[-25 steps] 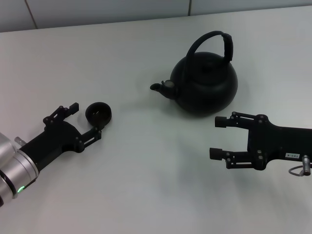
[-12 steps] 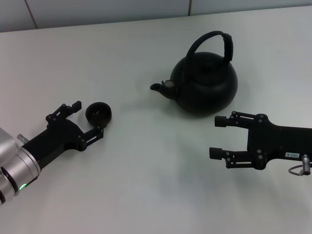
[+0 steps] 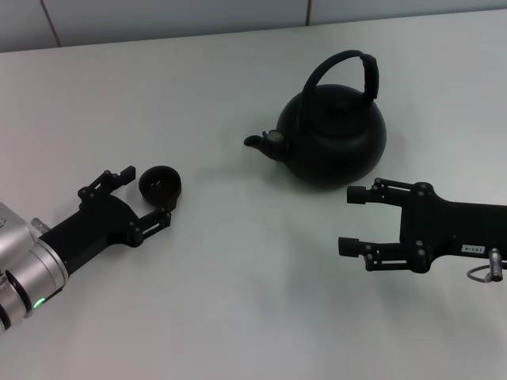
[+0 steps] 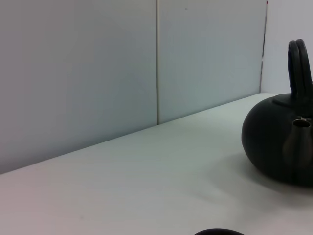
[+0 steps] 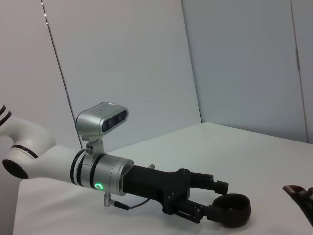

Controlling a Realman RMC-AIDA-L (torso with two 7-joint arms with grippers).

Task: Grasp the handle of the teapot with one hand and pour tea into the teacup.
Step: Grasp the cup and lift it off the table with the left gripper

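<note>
The round matte black teapot [image 3: 333, 138] stands at the back right of the white table, its stubby spout [image 3: 255, 142] pointing left. Its tall arched handle [image 3: 348, 65] stands upright. The tiny black teacup [image 3: 161, 183] sits to the left. My left gripper [image 3: 146, 194] is open, one finger on either side of the cup at the cup's near left. My right gripper [image 3: 350, 222] is open and empty, low over the table just in front of the teapot. The left wrist view shows the teapot [image 4: 279, 147], its handle [image 4: 299, 63] and the cup's rim [image 4: 219, 232]. The right wrist view shows the left gripper [image 5: 217, 200] at the cup [image 5: 230, 209].
The white table [image 3: 238, 277] runs back to a pale panelled wall [image 3: 158, 16]. Nothing else stands on it.
My left gripper has slid a little forward and right, bringing its open fingers closer around the teacup. The right gripper has shifted very slightly left. Teapot and cup have not moved.
</note>
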